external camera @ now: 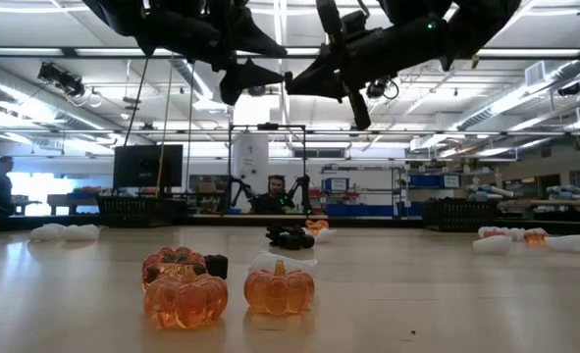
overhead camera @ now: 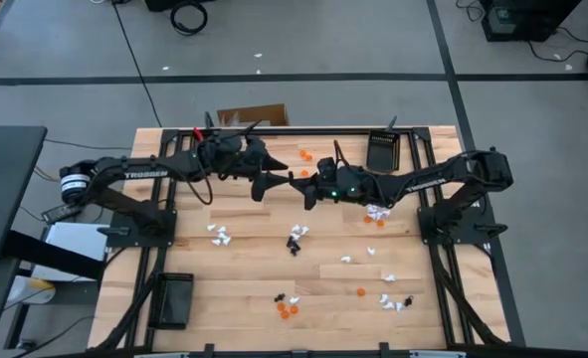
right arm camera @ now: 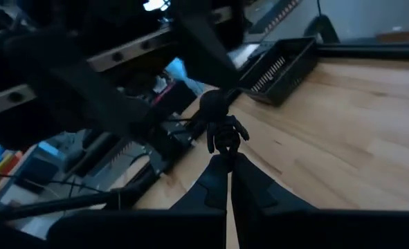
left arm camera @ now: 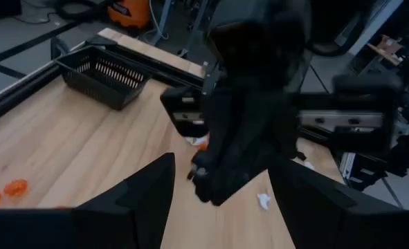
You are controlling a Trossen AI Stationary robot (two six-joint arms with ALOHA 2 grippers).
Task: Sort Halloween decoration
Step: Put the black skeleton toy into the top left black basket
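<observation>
Left claw (overhead camera: 277,181): held in the air above the far middle of the pale wooden plank desk (overhead camera: 244,288), fingers spread wide, nothing between them; its tips face the right claw.
Right claw (overhead camera: 306,191): just beside the left claw's tips, also raised off the desk, fingers pressed together on a tiny black figure-shaped trinket (right arm camera: 221,126).
Black trinket, axis: its long axis runs on from the right claw's tips, rounded head end away from the fingers, small arms out to both sides.
Orange trinkets: three translucent orange plastic pumpkins (overhead camera: 304,155) lie on the desk just beyond the two claws; a cluster of three (overhead camera: 287,309) lies well nearer the front edge.
White trinkets: small white pieces (overhead camera: 219,235) lie on the front side of the left claw; more (overhead camera: 376,212) lie under the right arm, behind its claw.
Black trinkets on desk: a small heap (overhead camera: 294,243) towards the front of both claws.
Trays: a black slatted plastic tray (overhead camera: 381,150) sits at the far edge behind the right claw.
</observation>
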